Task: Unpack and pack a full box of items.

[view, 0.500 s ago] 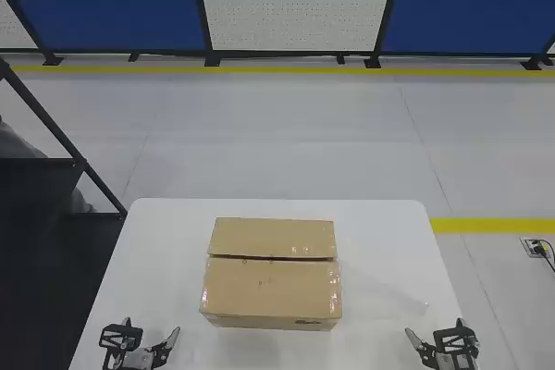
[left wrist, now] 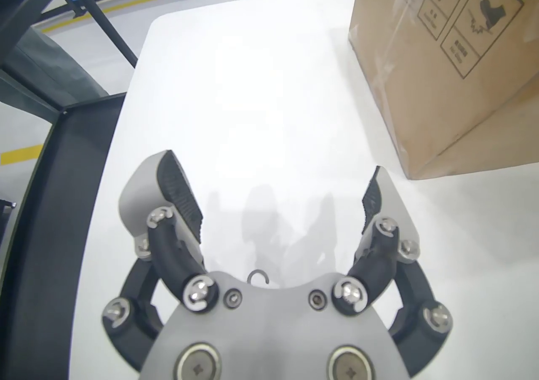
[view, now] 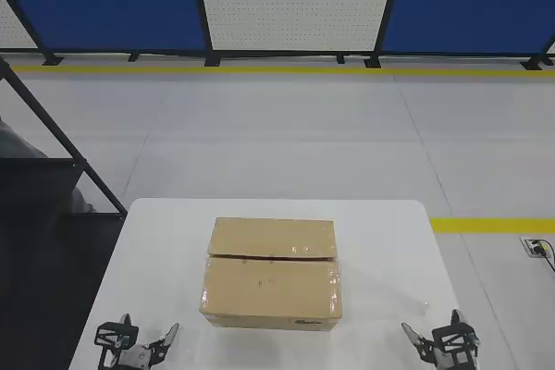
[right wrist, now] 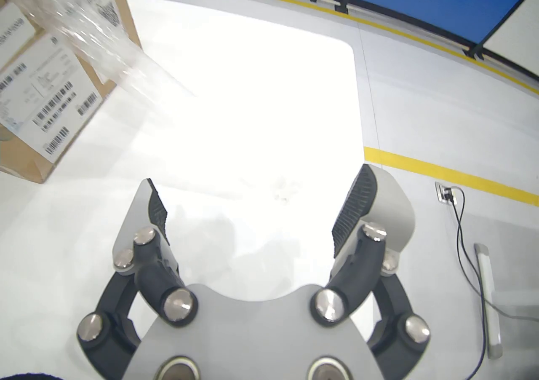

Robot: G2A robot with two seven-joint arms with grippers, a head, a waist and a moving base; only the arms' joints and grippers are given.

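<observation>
The box (view: 271, 274) stands in the middle of the table (view: 388, 231), a little nearer the robot's edge than the far one. It is shut: its two top flaps meet along a seam (view: 259, 257) that runs across its width. Clear tape glints on the top. In the right wrist view a loose strip of tape (right wrist: 84, 36) trails off the labelled side toward the tabletop. The side facing the left arm carries handling symbols. Nothing has been taken out, so the task appears to be at its very start, with the opening of the box not yet begun. The left gripper (left wrist: 273, 171) hovers over the near left corner of the table, its fingers wide apart and empty, beside the box's near corner but not touching it. The right gripper (right wrist: 257, 179) hovers over the near right corner, also spread open and empty, and farther from the box. The next move probably calls for bringing both grippers in to the box. One could steady a side while the other takes the loose strip or works a fingertip under a flap at the seam. How firmly the tape holds the flaps cannot be judged from here.
</observation>
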